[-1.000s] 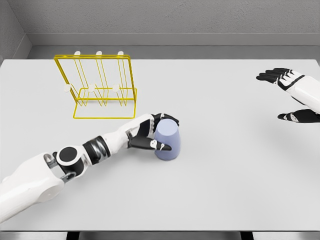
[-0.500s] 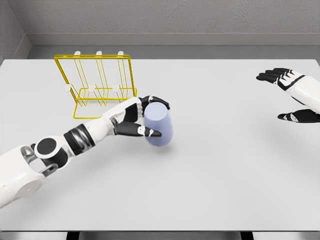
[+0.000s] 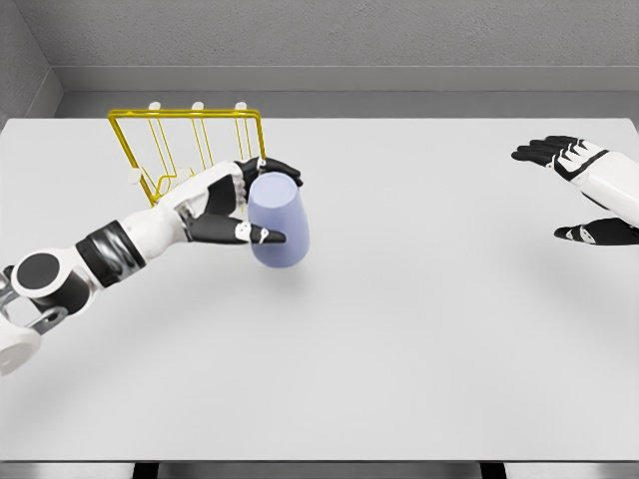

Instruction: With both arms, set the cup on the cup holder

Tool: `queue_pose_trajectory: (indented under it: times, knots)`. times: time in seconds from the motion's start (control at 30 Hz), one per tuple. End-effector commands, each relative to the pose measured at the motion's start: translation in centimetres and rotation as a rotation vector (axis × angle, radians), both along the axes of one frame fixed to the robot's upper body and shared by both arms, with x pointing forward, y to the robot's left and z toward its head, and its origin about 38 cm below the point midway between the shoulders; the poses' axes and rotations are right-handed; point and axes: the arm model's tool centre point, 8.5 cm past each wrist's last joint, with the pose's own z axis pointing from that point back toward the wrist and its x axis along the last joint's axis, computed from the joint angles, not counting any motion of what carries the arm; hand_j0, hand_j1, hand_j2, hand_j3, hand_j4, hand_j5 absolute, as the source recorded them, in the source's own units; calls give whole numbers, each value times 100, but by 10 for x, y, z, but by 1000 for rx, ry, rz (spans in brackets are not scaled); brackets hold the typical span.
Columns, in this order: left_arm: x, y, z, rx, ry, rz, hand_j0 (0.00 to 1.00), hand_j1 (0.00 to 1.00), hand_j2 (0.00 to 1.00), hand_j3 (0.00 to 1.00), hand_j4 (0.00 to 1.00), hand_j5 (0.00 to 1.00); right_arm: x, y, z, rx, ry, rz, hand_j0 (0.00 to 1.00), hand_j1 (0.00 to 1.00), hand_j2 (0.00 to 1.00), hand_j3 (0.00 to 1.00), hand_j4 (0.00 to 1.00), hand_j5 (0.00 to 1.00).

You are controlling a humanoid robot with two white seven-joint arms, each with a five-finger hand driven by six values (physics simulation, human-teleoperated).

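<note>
A pale blue cup [image 3: 279,222] hangs above the table, tilted, held upside down with its wider end low. My left hand [image 3: 245,205] is shut on it from the left side, thumb in front and fingers behind. The yellow wire cup holder [image 3: 150,150] with white-tipped pegs stands at the back left, partly hidden behind my left hand and the cup. My right hand [image 3: 574,190] hovers open at the far right edge, far from the cup.
The white table [image 3: 419,329] spreads wide in front and to the right of the cup. A grey wall runs behind its far edge.
My left hand has lifted the cup off the table and carried it up and left, toward the yellow holder. The right hand has not moved.
</note>
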Motion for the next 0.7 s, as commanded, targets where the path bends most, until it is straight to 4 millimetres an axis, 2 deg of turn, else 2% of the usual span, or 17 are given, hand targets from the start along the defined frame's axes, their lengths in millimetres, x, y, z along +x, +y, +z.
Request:
queue_pose_trajectory:
  times: [0.0,0.67]
  knots:
    - [0,1,2,-2,-2,1,66,66,66,66,66,66,0,0,1,7,0,-1,100,100,100,100,100,100]
    - [13,18,50,-25,-115,42,66,66,66,66,66,66,0,-1,1,7,0,-3,100,100,100,100,100,100]
